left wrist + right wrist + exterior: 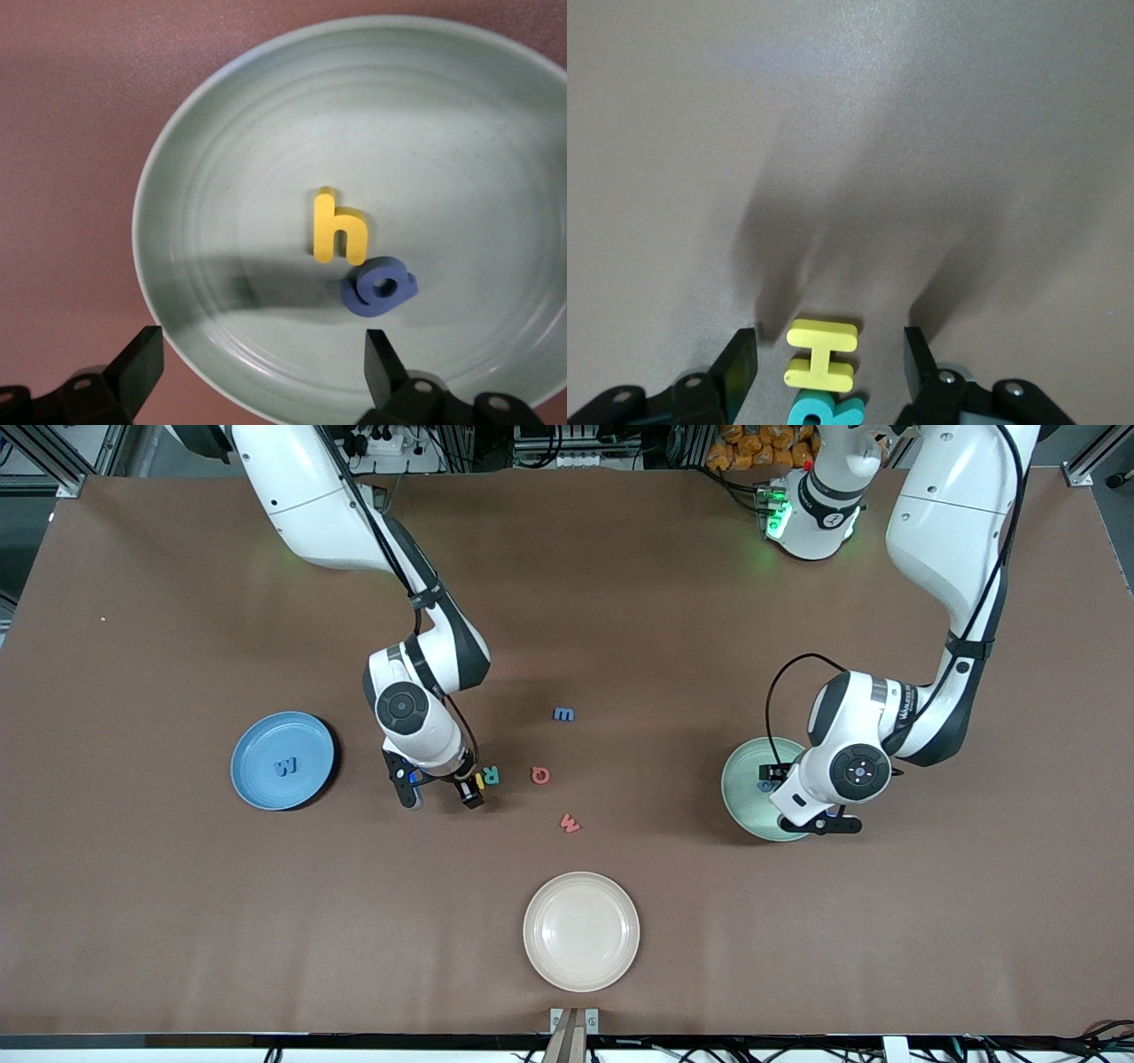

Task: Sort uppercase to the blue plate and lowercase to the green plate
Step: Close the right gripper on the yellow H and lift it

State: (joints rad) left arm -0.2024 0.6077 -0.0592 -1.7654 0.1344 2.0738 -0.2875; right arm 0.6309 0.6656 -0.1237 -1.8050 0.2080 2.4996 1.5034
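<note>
My right gripper (826, 367) is down at the table with its jaws on either side of the yellow H (821, 356), a gap showing on each side. The teal R (492, 775) lies touching the H. A blue M (285, 766) rests in the blue plate (257, 735). The red Q (540, 775), red w (570, 823) and blue m (563, 714) lie loose on the table between the two arms. My left gripper (262, 343) hangs open and empty over the green plate (204, 159), which holds the yellow h (337, 228) and blue g (379, 288).
A larger cream plate (580, 930) sits near the table's front edge, nearer the camera than the loose letters. The brown table (177, 912) is bare around the plates.
</note>
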